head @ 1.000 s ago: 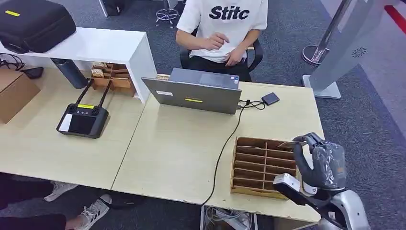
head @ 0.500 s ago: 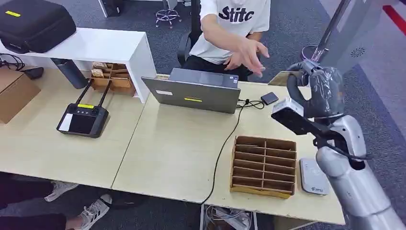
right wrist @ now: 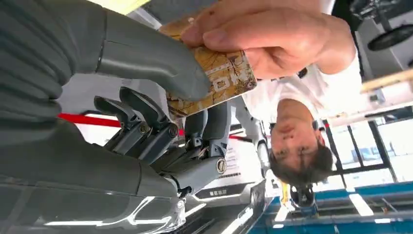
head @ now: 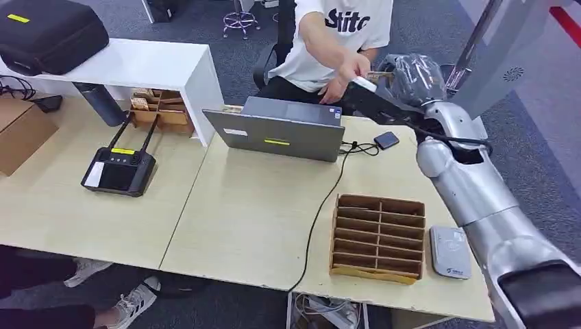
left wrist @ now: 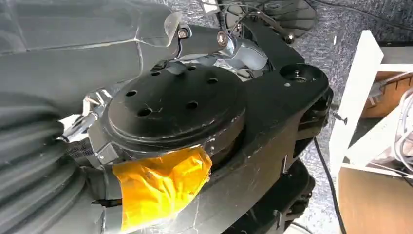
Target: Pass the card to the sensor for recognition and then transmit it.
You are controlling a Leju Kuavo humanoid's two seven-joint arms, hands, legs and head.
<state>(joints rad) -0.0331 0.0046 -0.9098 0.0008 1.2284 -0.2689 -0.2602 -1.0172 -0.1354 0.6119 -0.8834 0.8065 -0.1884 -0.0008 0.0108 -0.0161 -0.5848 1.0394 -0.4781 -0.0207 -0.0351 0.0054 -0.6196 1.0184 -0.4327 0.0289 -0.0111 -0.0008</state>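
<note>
Two hands share the card (right wrist: 214,80) — brown, marbled, pale-lettered — right hand (right wrist: 146,97) fingers (right wrist: 151,66) pinching it, person's hand (right wrist: 272,39) gripping too.

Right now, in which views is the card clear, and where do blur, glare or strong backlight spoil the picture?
Right wrist view: the card is sharp, pinched between the right hand and a person's hand; bright windows behind wash out the background. Head view: evenly lit, the card small and slightly blurred. Left wrist view: sharp, with mild glare on dark parts.

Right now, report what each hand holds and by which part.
The right hand pinches the card near one end, thumb on its face; a person's hand grips the other end. The left hand is open and holds nothing.
</note>
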